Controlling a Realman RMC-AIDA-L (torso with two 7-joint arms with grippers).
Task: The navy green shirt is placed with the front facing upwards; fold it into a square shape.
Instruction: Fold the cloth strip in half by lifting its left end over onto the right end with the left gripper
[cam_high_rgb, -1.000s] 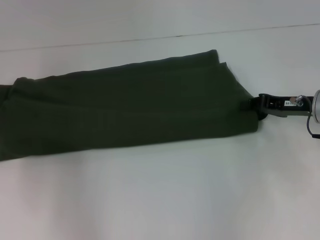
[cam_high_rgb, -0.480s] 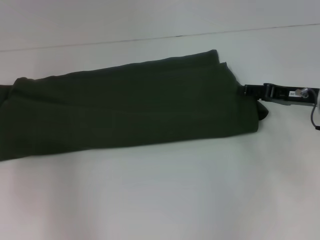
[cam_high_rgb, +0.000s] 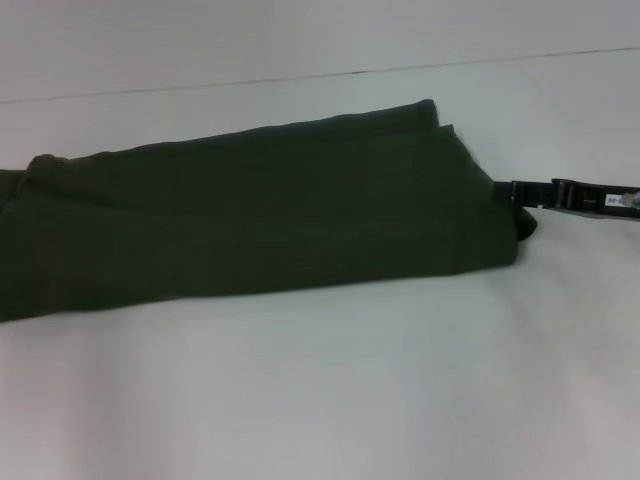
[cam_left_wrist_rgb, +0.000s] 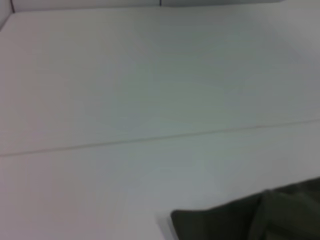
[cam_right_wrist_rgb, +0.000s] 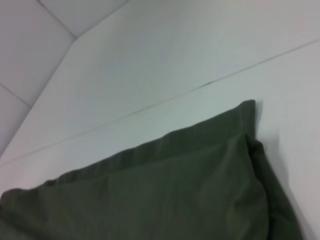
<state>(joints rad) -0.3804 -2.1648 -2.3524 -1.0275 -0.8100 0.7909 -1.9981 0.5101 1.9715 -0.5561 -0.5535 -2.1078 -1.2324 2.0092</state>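
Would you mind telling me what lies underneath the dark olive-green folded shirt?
The dark olive-green folded shirt rests flat on the white table. Its lower layers and chest lettering are covered. The right end effector sits at its edge.

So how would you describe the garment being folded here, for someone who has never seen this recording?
Look at the white tabletop that fills the head view. Across its middle lies the dark olive-green cotton shirt, folded into a long band that runs from the left edge toward the right gripper at its right end. It is the only dark cloth on the table, with layered edges at its far right corner.
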